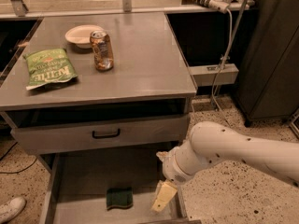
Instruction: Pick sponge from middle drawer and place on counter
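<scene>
The sponge (119,198) lies flat on the floor of the middle drawer (79,181), which is pulled out. The sponge is a small soft block with a dark green, rough top. The drawer is grey metal, with a plain flat floor and low side walls.

Just right of the sponge, and not touching it, hangs the gripper (163,197). It is pale yellow and points down over the drawer's right side. I cannot tell if it is wide or narrow.

Up and to the right of the sponge is the robot's arm (229,148), white, smooth and round. Far to the left of the sponge, 1 white shoe (11,209) rests on the speckled floor (243,199).

Behind the sponge is a grey drawer front (60,136) with a thin black handle (105,134). Above and beyond the sponge is the counter (145,64), flat, smooth grey metal. On it sit 1 crinkly green chip bag (49,69), 1 shiny can (102,50) and 1 round pale bowl (80,34).
</scene>
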Robot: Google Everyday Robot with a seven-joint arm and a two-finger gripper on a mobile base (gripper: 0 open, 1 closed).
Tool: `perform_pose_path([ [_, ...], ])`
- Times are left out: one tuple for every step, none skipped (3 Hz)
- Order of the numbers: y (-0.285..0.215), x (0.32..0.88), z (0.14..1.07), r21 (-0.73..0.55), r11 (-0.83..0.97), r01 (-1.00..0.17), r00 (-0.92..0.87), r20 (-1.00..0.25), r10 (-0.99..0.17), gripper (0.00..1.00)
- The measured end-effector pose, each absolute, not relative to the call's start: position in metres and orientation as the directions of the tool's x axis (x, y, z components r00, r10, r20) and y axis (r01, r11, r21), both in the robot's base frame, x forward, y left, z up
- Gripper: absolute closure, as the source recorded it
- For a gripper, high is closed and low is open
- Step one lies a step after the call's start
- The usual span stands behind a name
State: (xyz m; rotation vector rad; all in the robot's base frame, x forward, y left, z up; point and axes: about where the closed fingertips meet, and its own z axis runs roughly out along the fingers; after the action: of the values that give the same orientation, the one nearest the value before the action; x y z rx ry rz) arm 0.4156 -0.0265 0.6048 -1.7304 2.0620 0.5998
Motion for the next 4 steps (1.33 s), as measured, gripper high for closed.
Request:
perform_pose_path([
  [0.001,0.404,0.567,0.125,0.172,-0.977,-0.213,-0.619,-0.756,0.00],
  [0.025,0.423,0.536,0.108,0.232,-0.967,-0.240,-0.696,-0.677,0.00],
  [0.042,0.442,0.514,0.107,0.283,-0.953,-0.265,-0.748,-0.609,0.00],
  [0.044,0.443,0.507,0.115,0.292,-0.950,-0.275,-0.752,-0.599,0.00],
])
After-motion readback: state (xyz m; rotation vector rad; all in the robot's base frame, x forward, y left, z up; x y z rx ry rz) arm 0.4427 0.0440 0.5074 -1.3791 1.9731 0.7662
